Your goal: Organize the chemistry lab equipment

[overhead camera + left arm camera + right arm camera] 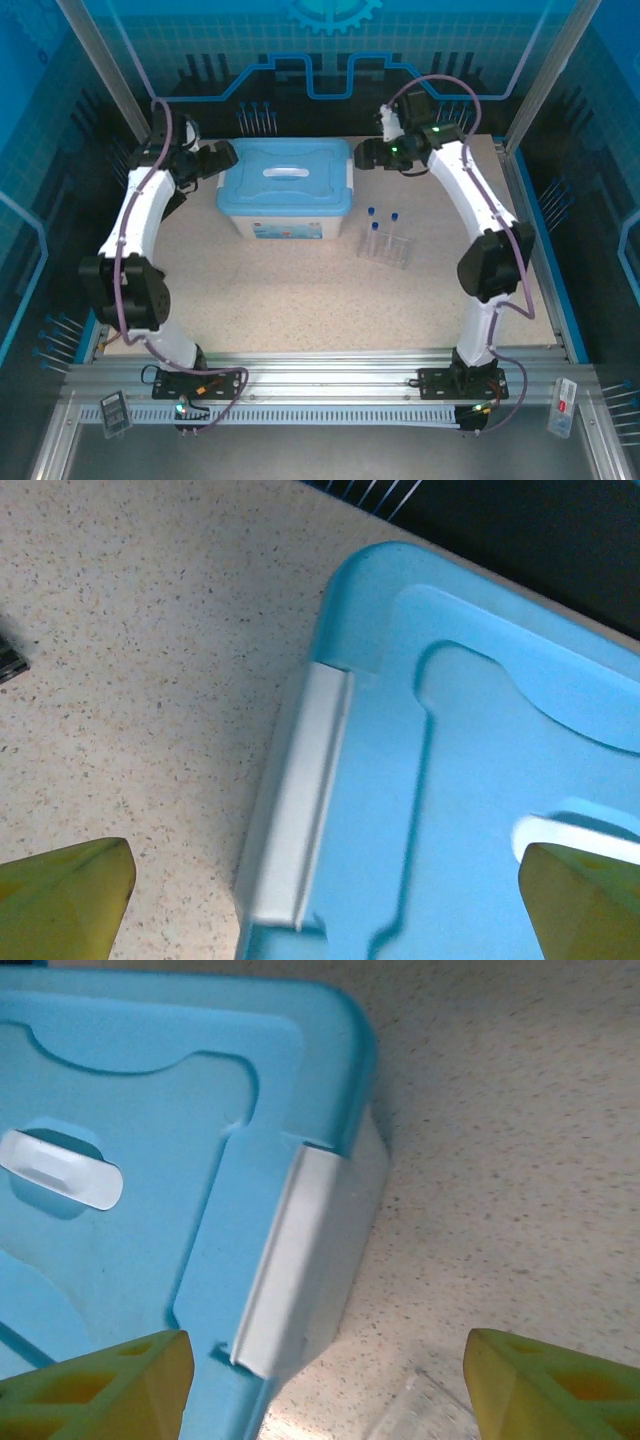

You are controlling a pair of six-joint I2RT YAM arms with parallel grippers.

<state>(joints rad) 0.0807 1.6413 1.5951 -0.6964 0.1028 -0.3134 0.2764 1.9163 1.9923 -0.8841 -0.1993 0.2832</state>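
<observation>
Currently the left gripper [320, 880] hovers, fingers apart, over the left white plastic latch [298, 810] of the blue-lidded translucent storage box [285, 185]. The right gripper [328, 1360], also spread, is over the right white plastic latch [290, 1270]. Each latch's long axis runs crosswise to the finger gap. The clear plastic tube rack [385, 245] holds three clear blue-capped tubes [375, 238] beside the box, nearer the right arm. The box label is unreadable.
</observation>
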